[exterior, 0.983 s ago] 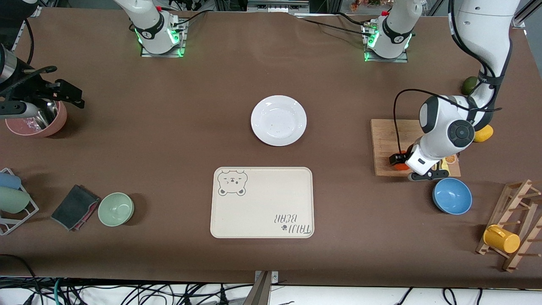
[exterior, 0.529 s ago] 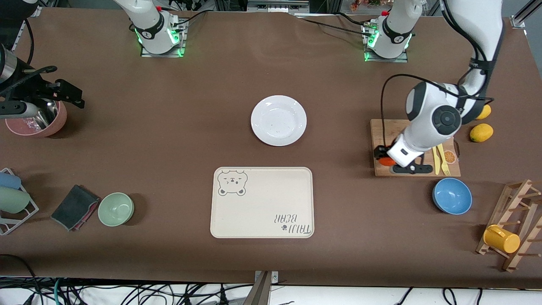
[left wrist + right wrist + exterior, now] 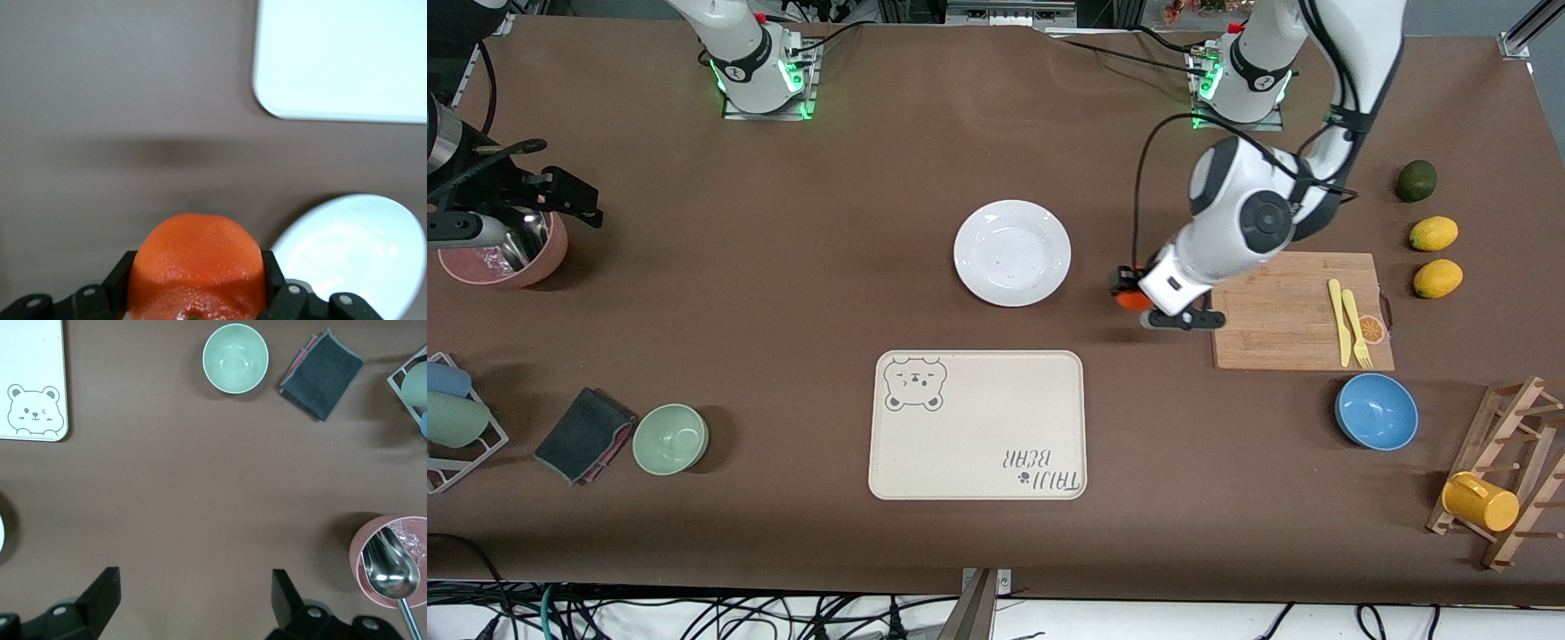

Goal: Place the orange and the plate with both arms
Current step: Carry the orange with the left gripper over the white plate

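The orange (image 3: 1136, 300) is a small orange-red fruit, and my left gripper (image 3: 1129, 293) is shut on it in the air over bare table between the wooden board and the plate. In the left wrist view the orange (image 3: 193, 260) fills the space between the black fingers (image 3: 277, 277). The white plate (image 3: 1012, 252) lies at mid-table, and its rim shows beside the fruit in the left wrist view (image 3: 353, 247). My right gripper (image 3: 560, 196) waits open over the right arm's end of the table by the pink bowl, with nothing between its fingers (image 3: 100, 593).
A cream bear tray (image 3: 978, 425) lies nearer the camera than the plate. Toward the left arm's end are a cutting board (image 3: 1272, 311) with yellow cutlery (image 3: 1347, 322), a blue bowl (image 3: 1376, 411), two lemons (image 3: 1433, 233) and a mug rack (image 3: 1503, 471). A pink bowl with spoon (image 3: 503, 258), a green bowl (image 3: 671, 438) and a dark cloth (image 3: 585, 434) sit toward the right arm's end.
My left gripper has carried the orange off the cutting board and across toward the plate. The right arm has not moved.
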`<state>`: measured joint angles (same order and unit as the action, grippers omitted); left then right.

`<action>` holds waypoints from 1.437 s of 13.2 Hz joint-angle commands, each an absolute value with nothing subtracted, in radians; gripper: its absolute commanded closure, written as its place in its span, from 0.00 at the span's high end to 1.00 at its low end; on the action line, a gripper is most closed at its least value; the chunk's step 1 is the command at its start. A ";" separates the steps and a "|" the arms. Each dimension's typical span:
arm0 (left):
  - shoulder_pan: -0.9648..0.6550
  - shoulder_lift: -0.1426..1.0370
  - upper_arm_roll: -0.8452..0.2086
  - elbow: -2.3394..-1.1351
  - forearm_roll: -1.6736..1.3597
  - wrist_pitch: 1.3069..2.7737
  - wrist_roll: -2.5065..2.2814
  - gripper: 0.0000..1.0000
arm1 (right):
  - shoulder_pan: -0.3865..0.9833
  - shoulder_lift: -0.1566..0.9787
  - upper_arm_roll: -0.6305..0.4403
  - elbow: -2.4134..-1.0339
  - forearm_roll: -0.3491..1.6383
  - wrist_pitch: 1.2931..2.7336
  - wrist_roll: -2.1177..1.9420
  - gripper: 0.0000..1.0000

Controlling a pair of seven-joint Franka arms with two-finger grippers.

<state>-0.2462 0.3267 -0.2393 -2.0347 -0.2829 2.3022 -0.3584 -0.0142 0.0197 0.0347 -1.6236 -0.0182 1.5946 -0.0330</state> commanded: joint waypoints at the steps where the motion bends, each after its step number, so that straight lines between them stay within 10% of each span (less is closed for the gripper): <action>1: -0.285 0.359 -0.299 -2.017 -0.305 2.345 -0.498 0.03 | -0.018 0.014 0.041 -1.611 -0.031 1.575 -0.041 1.00; 13: -0.497 0.564 -0.339 -1.940 -0.078 2.523 -1.046 0.15 | -0.018 0.012 0.064 -1.598 -0.026 1.572 -0.044 1.00; 16: -0.500 0.577 -0.337 -1.947 -0.078 2.523 -1.049 1.00 | -0.021 0.017 0.057 -1.598 -0.028 1.571 -0.044 1.00; 19: -0.499 0.569 -0.339 -1.948 -0.080 2.519 -1.052 1.00 | -0.021 0.017 0.057 -1.598 -0.037 1.552 -0.040 1.00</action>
<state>-0.4921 0.5708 -0.3436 -1.9622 -0.1148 2.5297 -1.0180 -0.0151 0.0177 0.0529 -1.6129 -0.0213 1.5771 -0.0343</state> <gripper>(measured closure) 0.018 0.000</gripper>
